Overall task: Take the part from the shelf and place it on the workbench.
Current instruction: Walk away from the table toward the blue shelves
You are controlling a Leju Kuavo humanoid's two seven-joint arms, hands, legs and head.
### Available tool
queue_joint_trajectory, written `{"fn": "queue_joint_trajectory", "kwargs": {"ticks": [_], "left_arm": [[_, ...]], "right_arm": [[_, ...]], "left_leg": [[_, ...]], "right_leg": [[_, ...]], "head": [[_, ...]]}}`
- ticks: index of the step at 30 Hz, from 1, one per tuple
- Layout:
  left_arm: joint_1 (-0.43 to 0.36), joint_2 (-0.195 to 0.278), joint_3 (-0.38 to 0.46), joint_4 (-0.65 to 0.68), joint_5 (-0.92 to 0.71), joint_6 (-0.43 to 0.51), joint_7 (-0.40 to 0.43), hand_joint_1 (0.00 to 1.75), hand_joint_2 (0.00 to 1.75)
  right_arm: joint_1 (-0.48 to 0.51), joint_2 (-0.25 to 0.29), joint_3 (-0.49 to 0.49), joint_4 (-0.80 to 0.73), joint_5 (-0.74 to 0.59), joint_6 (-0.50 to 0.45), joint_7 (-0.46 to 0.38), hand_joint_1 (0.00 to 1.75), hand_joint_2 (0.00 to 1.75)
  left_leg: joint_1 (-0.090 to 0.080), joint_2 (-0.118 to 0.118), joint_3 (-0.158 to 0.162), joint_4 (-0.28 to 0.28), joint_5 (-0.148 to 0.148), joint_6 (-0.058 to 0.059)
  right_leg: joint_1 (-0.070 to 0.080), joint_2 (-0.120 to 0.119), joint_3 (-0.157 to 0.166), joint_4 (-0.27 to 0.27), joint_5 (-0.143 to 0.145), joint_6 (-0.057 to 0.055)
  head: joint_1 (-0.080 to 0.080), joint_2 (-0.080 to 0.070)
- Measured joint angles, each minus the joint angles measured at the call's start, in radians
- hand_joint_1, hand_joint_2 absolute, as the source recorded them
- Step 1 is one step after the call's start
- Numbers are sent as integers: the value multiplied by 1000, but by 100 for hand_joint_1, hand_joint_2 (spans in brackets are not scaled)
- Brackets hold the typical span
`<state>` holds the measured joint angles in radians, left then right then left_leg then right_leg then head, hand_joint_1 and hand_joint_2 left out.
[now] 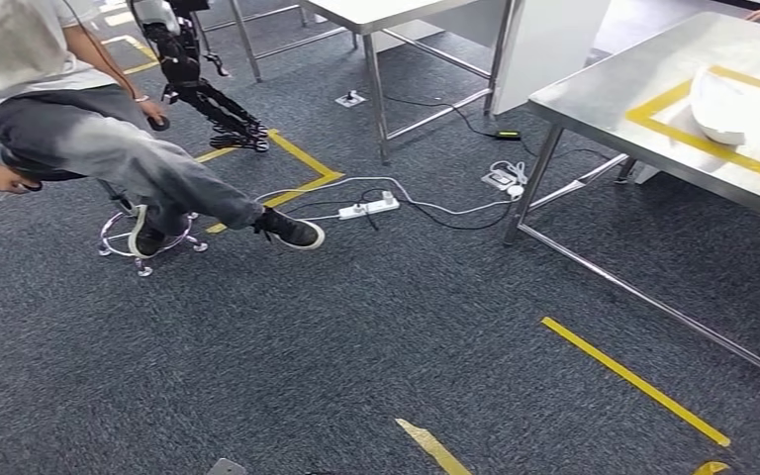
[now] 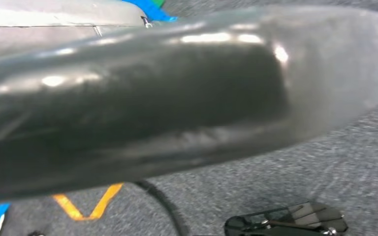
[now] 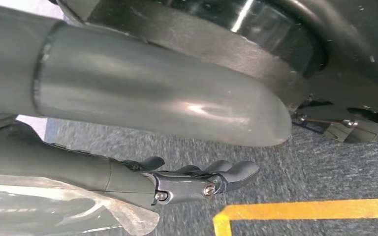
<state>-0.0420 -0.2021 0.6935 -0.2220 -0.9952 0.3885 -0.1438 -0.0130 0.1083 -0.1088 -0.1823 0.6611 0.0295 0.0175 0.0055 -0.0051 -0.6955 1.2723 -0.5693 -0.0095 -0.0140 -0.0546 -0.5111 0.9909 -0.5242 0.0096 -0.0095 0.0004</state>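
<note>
A white curved part (image 1: 722, 104) lies on the steel workbench (image 1: 604, 89) at the right, inside a square of yellow tape (image 1: 665, 104). In the left wrist view, my left hand (image 2: 177, 98) is a large blurred grey thumb across the picture, and its fingers are hidden. My right hand (image 3: 142, 98) hangs over the grey carpet beside dark parts of my body. Its dark fingers (image 3: 226, 174) stretch out straight, apart from the thumb, with nothing between them.
A person (image 1: 89, 139) sits on a wheeled stool (image 1: 143, 237) at the left with one foot (image 1: 292, 230) stretched out. A power strip (image 1: 368, 208) and cables lie on the carpet ahead. Another robot's legs (image 1: 203, 89) and a second table (image 1: 376, 15) stand behind. Yellow tape lines (image 1: 633, 381) mark the floor.
</note>
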Motion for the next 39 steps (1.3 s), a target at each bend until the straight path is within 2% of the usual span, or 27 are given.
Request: {"fn": "queue_joint_trajectory", "kwargs": {"ticks": [1,3,5,7,8,9,11,13,14,15,16,18,20,22,23,25,27,28,29,30,31,33,35,36,37,38,39], "left_arm": [[1,0,0,0,0,0,1,0,0],[-1,0,0,0,-1,-1,2,0,0],[-4,0,0,0,-1,-1,4,0,0],[-4,0,0,0,2,-1,7,0,0],[-2,0,1,0,7,-2,8,0,0],[-2,0,2,0,12,-3,9,0,0],[-4,-1,3,0,19,-6,9,0,0],[-6,-2,5,0,23,-9,9,0,0],[-5,-3,7,0,27,-10,9,0,0],[-5,-3,10,0,32,-10,9,0,0],[-4,-3,13,0,38,-11,9,0,0],[-6,-4,19,0,48,-12,8,0,0],[-7,-5,25,0,56,-11,6,0,0],[-5,-5,32,0,59,-9,3,0,0],[-3,-5,36,0,60,-8,2,0,0],[-3,-5,40,0,62,-6,0,0,0],[-7,-5,43,0,64,-5,-2,0,0],[-8,-5,44,0,65,-4,-2,0,0],[-8,-5,45,0,67,-4,-3,0,0],[-7,-5,47,0,68,-4,-4,0,0],[-6,-5,49,0,69,-4,-6,0,0],[-6,-5,51,0,70,-4,-11,0,0],[-11,-4,54,0,70,-7,-14,0,0],[-12,-2,56,0,71,-10,-15,0,0],[-11,0,58,0,72,-12,-15,0,0],[-8,2,59,0,73,-15,-16,0,0],[-5,5,61,0,74,-16,-16,0,0]], "right_arm": [[-1,0,1,0,0,1,2,0,0],[-2,0,2,0,-1,2,5,0,0],[-2,-1,2,0,-2,2,9,0,0],[-5,-1,2,0,-2,2,13,0,0],[-6,-2,2,0,-2,3,15,0,0],[-6,-2,2,0,-2,3,16,0,0],[-4,-4,2,0,-2,4,17,0,0],[-3,-5,2,1,-2,4,18,0,0],[-2,-6,2,1,-2,4,19,0,0],[-3,-7,2,1,-2,4,19,0,0],[-3,-8,2,1,-3,4,21,0,0],[-3,-9,2,2,-3,5,23,0,0],[-3,-10,2,2,-4,5,25,0,0],[-5,-11,2,3,-7,6,27,0,0],[-6,-11,2,3,-9,7,27,0,0],[-5,-11,2,3,-12,11,27,0,0],[-3,-11,2,3,-12,13,27,0,0],[-1,-11,2,3,-12,14,27,0,0],[-1,-12,2,3,-12,15,27,0,0],[-2,-12,1,3,-12,16,27,0,0],[-3,-12,2,3,-11,16,27,0,0],[-5,-12,2,3,-7,19,27,0,0],[-6,-12,2,3,-4,20,27,0,0],[-8,-12,2,3,-3,20,27,0,0],[-10,-12,2,3,-3,20,27,0,0],[-14,-12,2,2,-2,20,27,0,0],[-16,-11,2,2,-2,20,27,0,0]], "left_leg": [[1,11,32,-60,35,1],[-7,63,98,-192,83,8],[-17,96,121,-245,87,18],[-18,75,118,-251,88,30],[-16,62,119,-254,90,36],[-14,49,120,-258,93,43],[-12,23,120,-260,96,52],[-14,-6,120,-260,97,57],[-14,-21,121,-260,97,57],[-15,-36,122,-259,97,57],[-14,-51,124,-258,96,56],[-14,-80,123,-253,94,51],[-13,-103,116,-248,95,41],[-11,-122,108,-248,100,29],[-11,-118,105,-243,97,24],[-13,-75,80,-188,60,15],[-11,-23,27,-67,-3,6],[-9,-12,1,-11,-24,3],[-7,-7,-11,18,-28,1],[-5,-3,-6,10,-13,0],[-4,4,17,-32,16,1],[-9,45,85,-163,73,7],[-19,81,121,-238,87,15],[-23,82,123,-245,82,19],[-23,71,121,-248,83,24],[-22,59,123,-252,84,29],[-19,49,125,-256,86,35]], "right_leg": [[0,-12,4,0,-3,2],[4,-34,11,1,-11,10],[9,-56,15,2,-17,21],[9,-76,20,0,-23,31],[7,-63,19,6,-32,35],[4,-37,10,28,-49,39],[2,30,-45,141,-108,42],[3,52,-117,274,-153,41],[3,53,-136,300,-149,41],[3,55,-136,285,-123,40],[2,61,-117,230,-82,38],[-3,102,-60,92,-16,35],[-5,134,-28,26,-1,31],[-3,121,-22,20,-1,22],[-4,110,-20,17,2,17],[-5,82,-16,10,5,6],[-3,51,-13,9,3,-1],[-1,35,-13,9,2,-3],[0,20,-12,9,0,-3],[1,6,-11,10,-2,-4],[1,-7,-8,10,-4,-3],[4,-30,-1,10,-10,2],[8,-53,4,11,-17,11],[10,-64,6,10,-19,16],[10,-75,9,9,-21,20],[9,-76,12,9,-25,26],[7,-60,10,18,-35,31]], "head": [[0,0],[0,0],[1,0],[1,0],[2,0],[4,0],[9,0],[10,0],[10,0],[10,0],[10,0],[11,0],[11,0],[10,0],[10,0],[4,0],[0,0],[0,0],[0,0],[0,0],[0,0],[0,0],[0,0],[0,0],[1,0],[1,0],[3,0]]}}
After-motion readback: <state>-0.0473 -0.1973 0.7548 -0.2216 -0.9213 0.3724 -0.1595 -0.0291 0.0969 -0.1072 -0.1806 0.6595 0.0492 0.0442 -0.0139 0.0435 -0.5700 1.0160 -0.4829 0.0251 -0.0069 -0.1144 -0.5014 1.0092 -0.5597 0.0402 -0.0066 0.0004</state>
